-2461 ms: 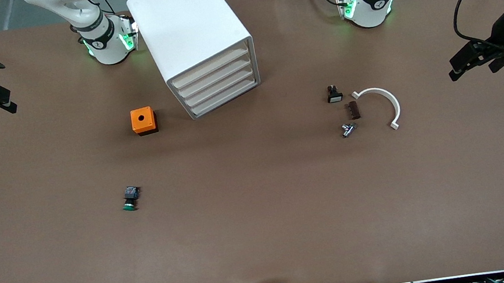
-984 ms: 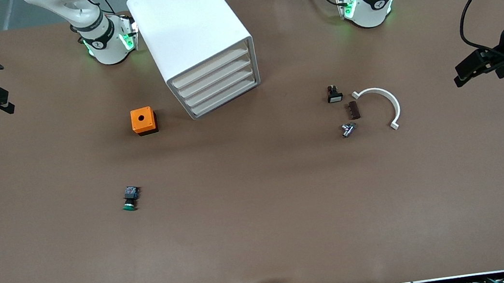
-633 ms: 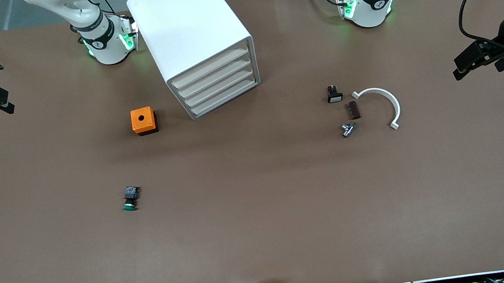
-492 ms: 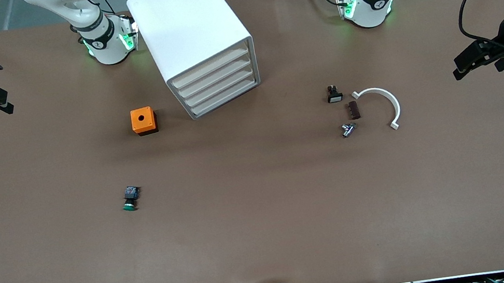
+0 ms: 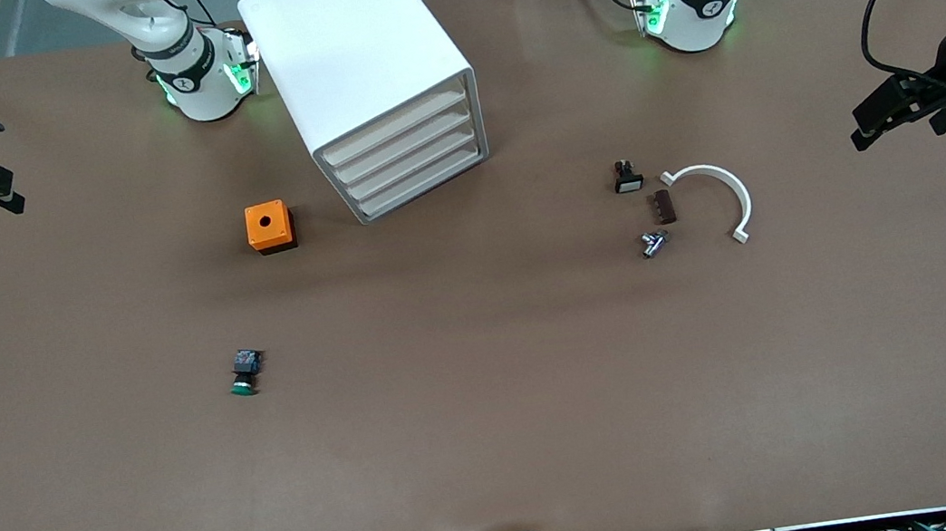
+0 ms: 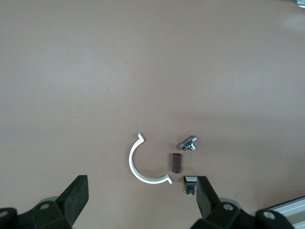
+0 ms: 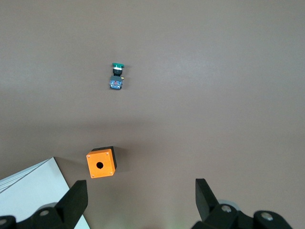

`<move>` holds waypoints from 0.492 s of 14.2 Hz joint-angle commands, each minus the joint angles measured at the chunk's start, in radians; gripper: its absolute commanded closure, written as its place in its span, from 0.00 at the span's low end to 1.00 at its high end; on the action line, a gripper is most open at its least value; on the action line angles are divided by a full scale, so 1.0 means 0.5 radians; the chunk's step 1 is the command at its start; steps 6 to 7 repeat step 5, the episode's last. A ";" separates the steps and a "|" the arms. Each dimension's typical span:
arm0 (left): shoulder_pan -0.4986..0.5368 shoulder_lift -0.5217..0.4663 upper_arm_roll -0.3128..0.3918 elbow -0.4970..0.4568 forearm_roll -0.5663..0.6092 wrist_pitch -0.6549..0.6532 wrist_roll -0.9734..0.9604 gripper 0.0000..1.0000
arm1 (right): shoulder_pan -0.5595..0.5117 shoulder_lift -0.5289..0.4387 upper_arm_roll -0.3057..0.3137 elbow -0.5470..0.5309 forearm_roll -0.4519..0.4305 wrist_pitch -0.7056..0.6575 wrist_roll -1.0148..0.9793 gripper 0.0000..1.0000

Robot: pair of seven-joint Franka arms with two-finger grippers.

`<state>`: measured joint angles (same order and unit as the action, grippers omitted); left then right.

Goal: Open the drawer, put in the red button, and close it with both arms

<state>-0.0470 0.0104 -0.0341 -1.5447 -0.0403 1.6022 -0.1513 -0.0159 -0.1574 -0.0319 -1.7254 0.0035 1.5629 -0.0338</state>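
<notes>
The table (image 5: 497, 445) is covered in a matt brown sheet, smooth throughout. The cabinet (image 5: 354, 53) appears as smooth white plastic with a slight sheen. A shiny metal fitting (image 5: 654, 243) is noted beside a white plastic arc (image 5: 728, 191). The orange box (image 5: 268, 226) looks matt plastic.

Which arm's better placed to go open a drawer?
Right, probably. The cabinet with the shut drawers stands beside the right arm's base. The right gripper and left gripper both hang open over the table's ends.

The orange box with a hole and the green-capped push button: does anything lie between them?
Nothing: only bare brown table separates the orange box from the green-capped push button, in both front and right wrist views.
</notes>
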 commanded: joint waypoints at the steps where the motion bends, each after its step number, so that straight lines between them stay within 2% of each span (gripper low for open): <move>1: 0.005 -0.033 -0.015 -0.006 0.044 0.005 0.020 0.00 | -0.020 -0.056 0.012 -0.053 -0.019 0.007 0.015 0.00; 7: 0.005 -0.033 -0.015 -0.006 0.044 0.002 0.036 0.00 | -0.020 -0.056 0.015 -0.053 -0.019 0.004 0.015 0.00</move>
